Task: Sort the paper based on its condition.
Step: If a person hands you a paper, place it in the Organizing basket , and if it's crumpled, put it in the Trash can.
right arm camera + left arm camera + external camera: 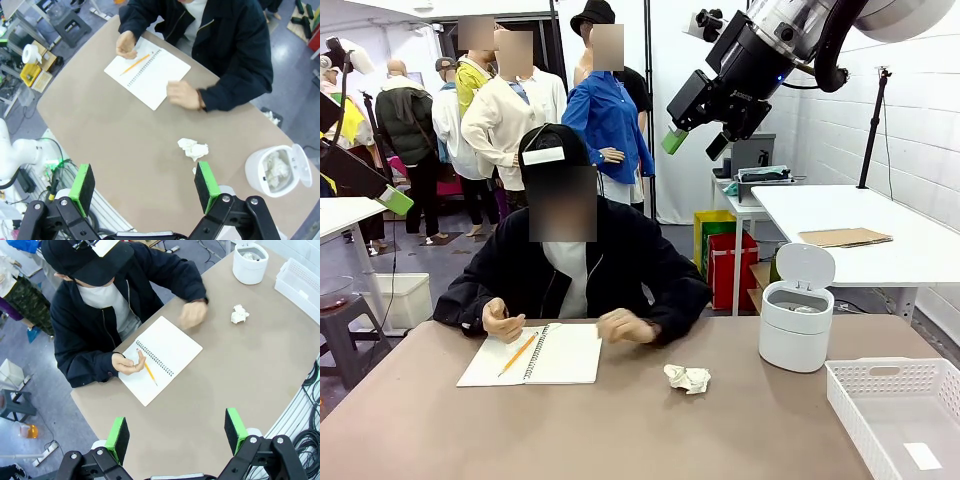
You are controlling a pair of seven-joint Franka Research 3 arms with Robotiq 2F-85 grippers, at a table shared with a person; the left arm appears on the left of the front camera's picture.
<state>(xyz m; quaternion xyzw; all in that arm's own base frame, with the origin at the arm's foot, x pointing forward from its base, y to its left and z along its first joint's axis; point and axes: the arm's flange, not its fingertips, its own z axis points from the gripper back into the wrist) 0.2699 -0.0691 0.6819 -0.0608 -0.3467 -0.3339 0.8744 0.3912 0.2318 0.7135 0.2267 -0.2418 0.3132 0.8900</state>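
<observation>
The crumpled paper (687,378) is lying on the brown table (620,430), between the notebook (555,355) and the little white bin (796,325) with its lid up, touching neither. The left gripper (177,432) and the right gripper (145,186) are hanging high over the table, both wide open and holding nothing. A person's hand (127,364) is resting on the notebook

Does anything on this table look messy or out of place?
Yes: a crumpled paper wad lies loose on the table, between the tidy notebook and the small white bin, whose lid stands open. Nothing is spilled or broken.
</observation>
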